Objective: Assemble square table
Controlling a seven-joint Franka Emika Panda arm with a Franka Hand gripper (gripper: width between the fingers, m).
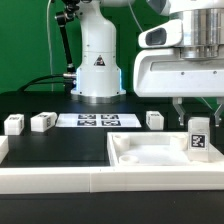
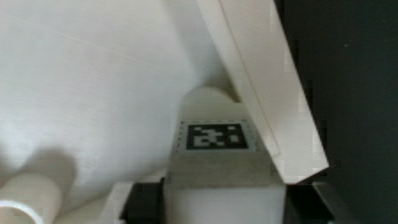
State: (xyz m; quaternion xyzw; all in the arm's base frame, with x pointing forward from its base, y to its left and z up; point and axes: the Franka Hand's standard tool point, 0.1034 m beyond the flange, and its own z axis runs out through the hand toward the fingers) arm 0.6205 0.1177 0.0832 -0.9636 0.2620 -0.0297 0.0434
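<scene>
The gripper (image 1: 198,108) is hovering straight above a tagged leg (image 1: 199,140) standing upright at the tabletop slab's (image 1: 150,152) corner on the exterior view's right, jaws set narrow astride its top, clamping it.

A: The gripper (image 1: 198,113) runs off the exterior view's top and right edges. Does it pinch the leg (image 1: 198,140)?
B: Yes. The wrist view is blurred, and 1 pale rounded shape (image 2: 25,195) is cut off and unidentifiable.
A: And the slab (image 1: 150,156)?
B: Cut by the exterior view's right edge.
</scene>
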